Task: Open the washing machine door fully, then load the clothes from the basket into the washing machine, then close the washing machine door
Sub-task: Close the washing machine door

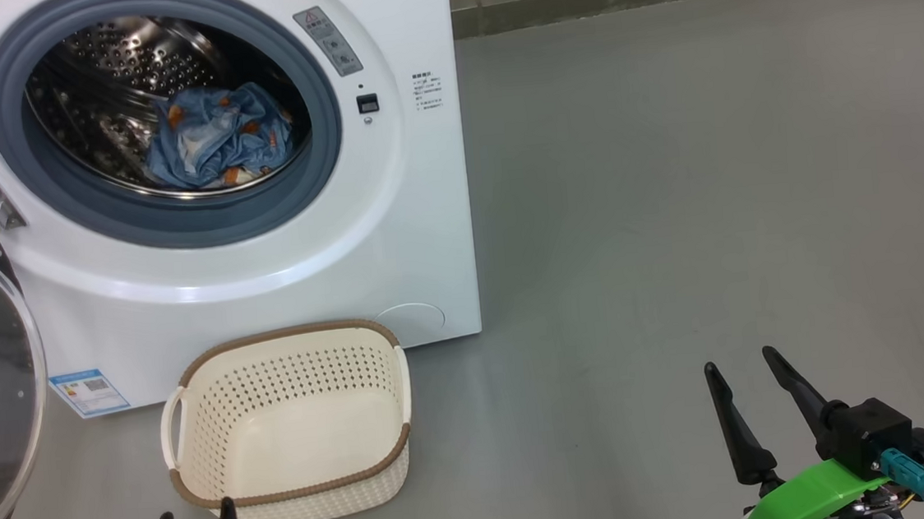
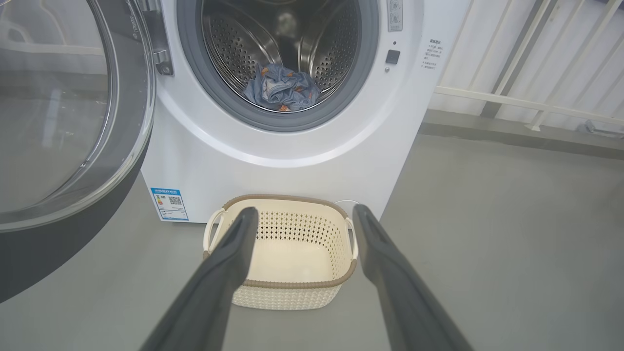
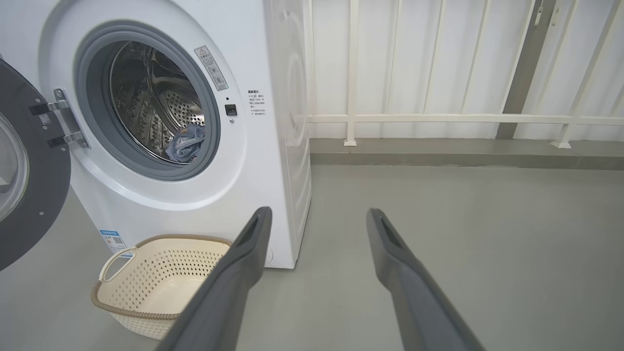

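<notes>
Lower left: left gripper (image 1: 195, 511) spread wide, empty, tips beside the basket (image 1: 286, 333). Lower right: right gripper (image 1: 740, 360) equally wide, empty, pointing up.

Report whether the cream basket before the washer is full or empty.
Empty. The cream-white perforated plastic basket with the brown rim shows a bare bottom; a crumpled blue garment lies in the perforated steel drum.

One washing machine (image 1: 266, 283), one basket (image 1: 290, 380), one garment (image 1: 217, 138) — two grippers (image 1: 195, 511) (image 1: 738, 357)
</notes>
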Tool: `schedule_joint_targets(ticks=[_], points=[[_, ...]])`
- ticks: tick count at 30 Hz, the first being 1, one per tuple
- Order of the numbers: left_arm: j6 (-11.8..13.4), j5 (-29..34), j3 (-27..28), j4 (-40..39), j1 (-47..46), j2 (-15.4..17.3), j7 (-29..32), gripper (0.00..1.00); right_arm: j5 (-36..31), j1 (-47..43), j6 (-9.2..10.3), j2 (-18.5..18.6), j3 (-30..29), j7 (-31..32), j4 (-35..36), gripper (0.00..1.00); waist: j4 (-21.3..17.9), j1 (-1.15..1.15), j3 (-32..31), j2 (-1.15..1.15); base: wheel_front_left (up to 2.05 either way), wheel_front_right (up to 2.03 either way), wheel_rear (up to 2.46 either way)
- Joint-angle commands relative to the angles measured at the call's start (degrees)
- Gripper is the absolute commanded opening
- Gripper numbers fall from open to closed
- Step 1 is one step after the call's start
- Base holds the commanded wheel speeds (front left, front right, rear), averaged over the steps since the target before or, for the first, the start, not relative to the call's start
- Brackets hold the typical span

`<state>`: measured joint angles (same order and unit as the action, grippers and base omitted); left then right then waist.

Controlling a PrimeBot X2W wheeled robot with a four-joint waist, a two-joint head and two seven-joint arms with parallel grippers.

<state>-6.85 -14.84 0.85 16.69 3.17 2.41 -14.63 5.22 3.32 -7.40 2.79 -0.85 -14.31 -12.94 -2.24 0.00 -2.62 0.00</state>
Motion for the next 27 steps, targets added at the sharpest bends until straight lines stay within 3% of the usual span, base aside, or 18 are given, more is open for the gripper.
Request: schedule_joint_targets(ticks=[1,27], points=[[-0.19,0.65,1.78,-1.46,-2.38,0.47,-0.37,1.0,0.32,1.4,-0.09,0.09,1.61,-0.69,1.19,1.0,-0.02,0.0,-0.01,0.0,0.0,0.0,0.0],[0.43,0.52,1.47,-1.12,-2.28,0.47,-0.37,1.0,0.17,1.4,-0.09,0.09,1.99,-0.69,0.79,1.0,0.05,0.0,-0.23,0.0,0.0,0.0,0.0]])
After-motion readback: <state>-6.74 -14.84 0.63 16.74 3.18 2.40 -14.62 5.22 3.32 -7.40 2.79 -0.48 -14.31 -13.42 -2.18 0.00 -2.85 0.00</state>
